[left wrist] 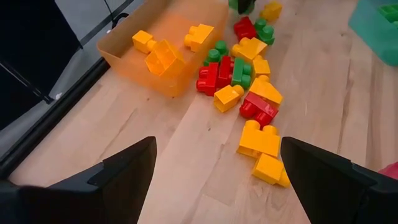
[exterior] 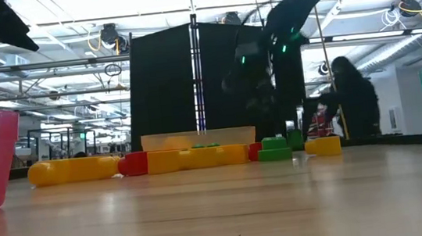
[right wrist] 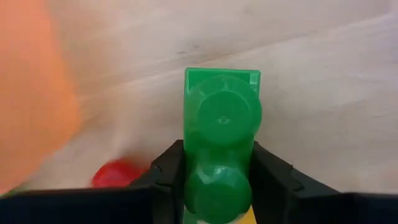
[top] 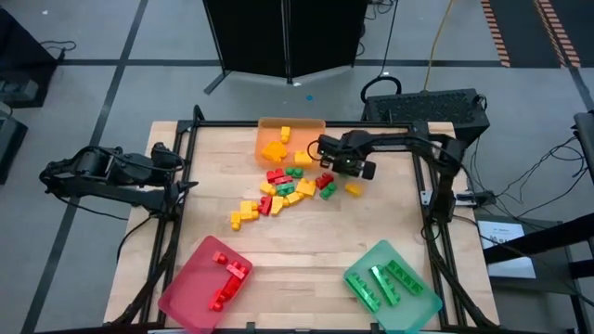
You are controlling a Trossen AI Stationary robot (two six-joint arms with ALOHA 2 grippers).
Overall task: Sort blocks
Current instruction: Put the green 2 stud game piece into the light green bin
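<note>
Right now the right gripper (right wrist: 217,186) is down at the far edge of the loose pile of blocks (top: 288,190), just right of the orange tray (top: 290,123), and its two dark fingers sit pressed against the flanks of a green two-stud block (right wrist: 222,134), pinching it at the near stud while the far stud sticks out ahead. Beside the orange tray the pile spreads toward the table's middle: red, green and yellow pieces touching or nearly so. Farther from that tray, at the near corners, stand the red tray (top: 178,295) with a few red blocks and the green tray (top: 429,304) with green ones. These blocks look light, rigid and smooth-walled, so a squeeze across the flat sides, low on the body and under the studs, should hold best; a grip on the rounded studs would likely slip. The left gripper (left wrist: 214,174) waits off the orange tray's left, just inside the table edge, fingers spread wide and empty.
</note>
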